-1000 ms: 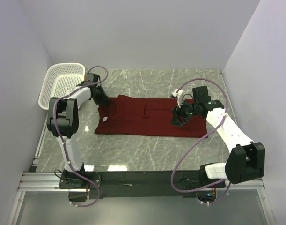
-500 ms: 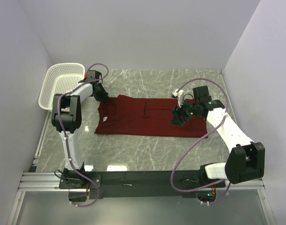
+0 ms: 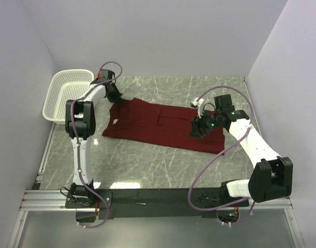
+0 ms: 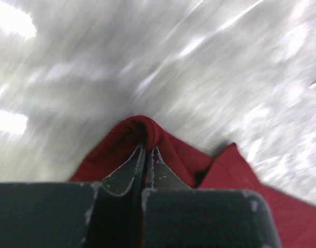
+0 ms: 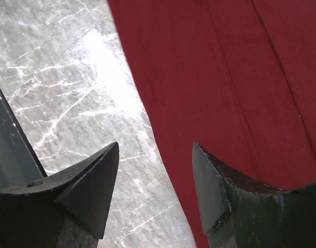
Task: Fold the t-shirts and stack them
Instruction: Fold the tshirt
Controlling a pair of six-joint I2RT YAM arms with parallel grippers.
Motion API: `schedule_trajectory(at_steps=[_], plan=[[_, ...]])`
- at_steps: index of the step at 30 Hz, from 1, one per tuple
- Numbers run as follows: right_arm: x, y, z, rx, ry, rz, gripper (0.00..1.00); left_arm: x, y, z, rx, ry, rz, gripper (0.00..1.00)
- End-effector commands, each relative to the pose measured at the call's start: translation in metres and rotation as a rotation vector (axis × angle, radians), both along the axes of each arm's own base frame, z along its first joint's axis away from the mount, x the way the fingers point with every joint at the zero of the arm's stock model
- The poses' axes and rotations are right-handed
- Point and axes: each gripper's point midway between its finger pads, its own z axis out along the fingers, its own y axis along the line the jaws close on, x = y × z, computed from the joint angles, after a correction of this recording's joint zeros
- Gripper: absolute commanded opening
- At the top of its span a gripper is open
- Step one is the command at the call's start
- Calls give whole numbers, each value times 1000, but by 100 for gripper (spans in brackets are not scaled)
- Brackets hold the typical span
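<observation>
The t-shirt (image 3: 158, 126) lies spread across the middle of the table (image 3: 147, 165), its left end near the basket (image 3: 64, 95) at the far left corner. Soft, light cloth, it will droop and crease, so corners or hems are the places to hold. The left gripper (image 4: 147, 150) is pinched tight on a fold at its far left corner; the right gripper (image 5: 155, 150) hangs with jaws apart over its right end. The polished stone top looks slick; plain walls (image 3: 147, 36) close three sides

Matt maroon cloth t-shirt (image 3: 158, 126); glossy, seemingly marble table (image 3: 147, 165).
</observation>
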Motion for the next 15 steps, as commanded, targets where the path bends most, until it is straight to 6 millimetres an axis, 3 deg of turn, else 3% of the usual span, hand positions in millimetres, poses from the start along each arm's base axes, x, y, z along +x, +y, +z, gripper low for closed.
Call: schedule_trajectory(at_steps=[1, 2, 4, 5, 6, 7, 8, 9, 11, 13, 14, 15], plan=[[1, -2, 5, 4, -15, 2, 65, 40, -14, 35, -64, -119, -30, 1], [2, -3, 5, 2, -17, 0, 65, 50, -19, 29, -92, -130, -32, 2], [3, -4, 4, -6, -22, -2, 65, 73, -37, 54, -206, -203, -37, 5], [2, -5, 2, -12, -22, 0, 65, 81, -43, 44, -246, -205, -33, 12], [1, -5, 1, -15, -26, 8, 65, 99, -52, 69, -308, -290, -47, 15], [-2, -6, -1, -23, -38, 31, 65, 106, -62, 62, -382, -282, -31, 18], [-6, -5, -4, -25, -39, 58, 65, 114, -66, 70, -414, -307, -28, 26], [-9, -4, -7, -33, -66, 120, 65, 126, -70, 99, -435, -378, -38, 35], [-25, 2, -18, -59, -52, 209, 65, 137, -62, 122, -376, -444, -11, 67], [-38, 11, -38, -138, -73, 321, 65, 135, -51, 144, -297, -503, -19, 78], [-40, 17, -44, -174, -92, 356, 65, 128, -38, 193, -259, -587, 1, 81], [-41, 19, -51, -216, -110, 372, 65, 118, -30, 179, -226, -553, 13, 82]])
